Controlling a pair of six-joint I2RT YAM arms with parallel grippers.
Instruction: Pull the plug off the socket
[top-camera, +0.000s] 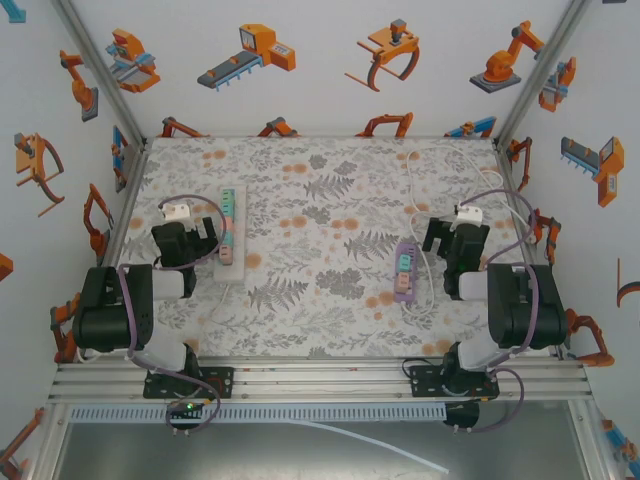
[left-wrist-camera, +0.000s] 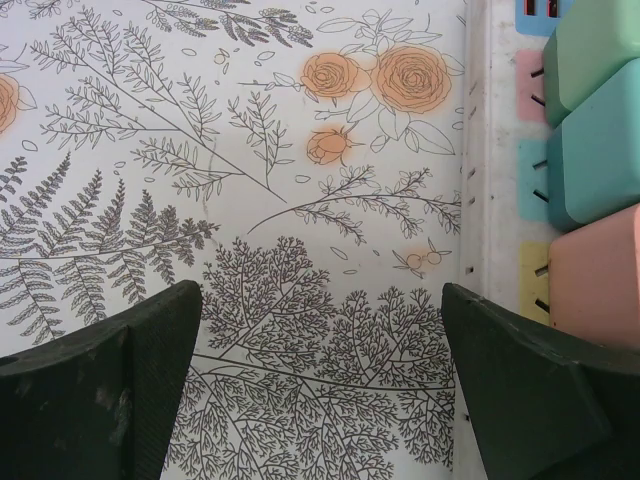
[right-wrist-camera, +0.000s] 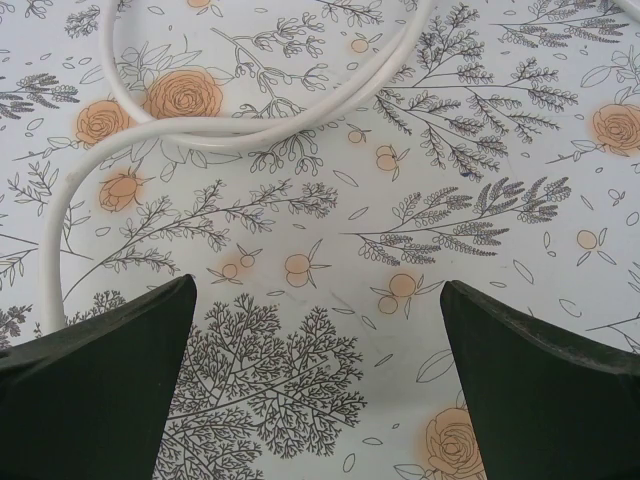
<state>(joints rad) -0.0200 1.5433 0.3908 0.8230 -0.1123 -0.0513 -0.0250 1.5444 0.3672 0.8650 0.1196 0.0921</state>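
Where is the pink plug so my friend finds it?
Find the long white power strip left of the flowery table's middle. Blocky plugs stand in a row on it. The salmon-pink plastic plug is nearest the robot, next to the teal plug.

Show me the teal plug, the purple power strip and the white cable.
teal plug (left-wrist-camera: 600, 150): left wrist view, middle of its top face.
purple power strip (top-camera: 403, 272): top external view, middle of its body.
white cable (right-wrist-camera: 220, 127): right wrist view, its curved stretch.
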